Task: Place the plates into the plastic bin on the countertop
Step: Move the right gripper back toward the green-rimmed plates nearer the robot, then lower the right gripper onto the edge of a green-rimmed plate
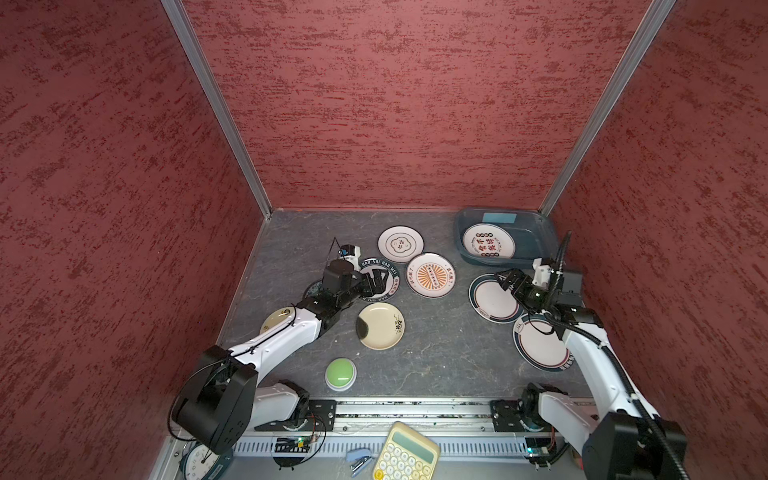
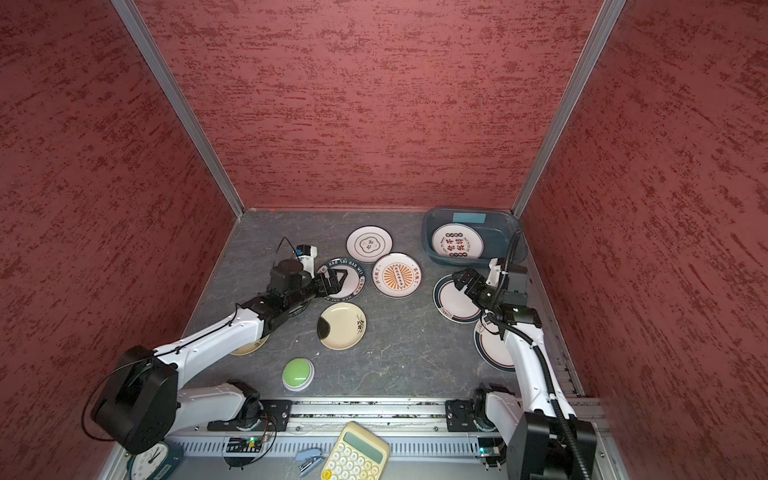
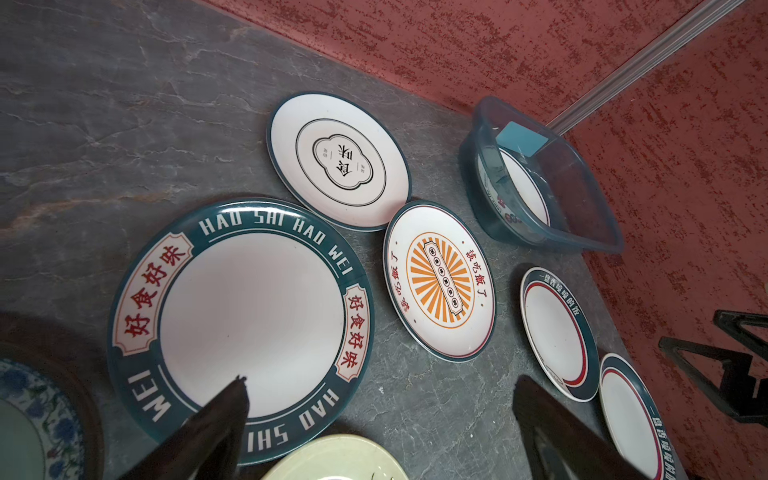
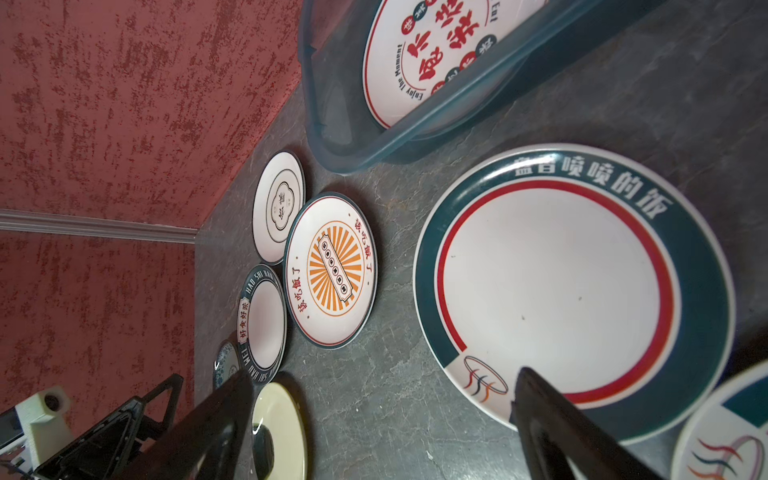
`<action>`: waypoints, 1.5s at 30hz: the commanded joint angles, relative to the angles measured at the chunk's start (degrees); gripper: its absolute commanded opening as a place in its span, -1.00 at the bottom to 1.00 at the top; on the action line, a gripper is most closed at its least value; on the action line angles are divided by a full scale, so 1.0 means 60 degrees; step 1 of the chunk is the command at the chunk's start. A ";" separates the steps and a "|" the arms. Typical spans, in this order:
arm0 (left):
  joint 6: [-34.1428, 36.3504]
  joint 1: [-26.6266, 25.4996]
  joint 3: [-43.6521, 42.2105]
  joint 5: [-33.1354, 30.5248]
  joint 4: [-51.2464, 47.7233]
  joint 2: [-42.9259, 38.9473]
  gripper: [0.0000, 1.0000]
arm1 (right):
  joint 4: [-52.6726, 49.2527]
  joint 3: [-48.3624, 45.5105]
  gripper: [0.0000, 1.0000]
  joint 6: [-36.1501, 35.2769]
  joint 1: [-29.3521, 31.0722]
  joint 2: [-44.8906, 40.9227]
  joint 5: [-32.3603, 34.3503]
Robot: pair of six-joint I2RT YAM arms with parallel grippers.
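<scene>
The right gripper (image 4: pixel 382 374) is spread wide, with mostly bare countertop (image 4: pixel 415 415) between its fingers. One fingertip (image 4: pixel 530 384) overlaps the rim of a green-rimmed plate (image 4: pixel 552 291) with a red ring; whether they touch cannot be told. Just beyond that plate the bin (image 4: pixel 345 153) holds a red-lettered plate (image 4: pixel 399 83). Near the red wall (image 4: pixel 104 124) lie a sunburst plate (image 4: pixel 332 270), a white plate (image 4: pixel 278 208) with black outlines, a HAO SHI plate (image 4: pixel 264 320) and a blue-patterned plate (image 4: pixel 226 361), mostly hidden. A cream plate (image 4: pixel 282 424) sits partly behind the other finger. A second green-rimmed plate (image 4: pixel 723 436) is cut off by the frame.

"HAO SHI HAO WEI" on plate (image 3: pixel 249 316)
</scene>
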 commanded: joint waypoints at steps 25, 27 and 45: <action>0.0105 -0.1155 0.1035 0.0669 0.0622 0.1290 0.99 | -0.2283 -0.0116 0.98 0.0085 -0.0032 -0.0207 0.5810; 0.0103 -0.1149 0.1050 0.0709 0.0585 0.1350 0.99 | -0.2251 -0.0225 0.98 0.0030 -0.0031 -0.0126 0.5641; 0.0427 -0.0890 0.0352 0.0886 0.0886 0.0930 0.99 | -0.2882 -0.0266 0.96 0.0455 0.1064 0.0708 0.6270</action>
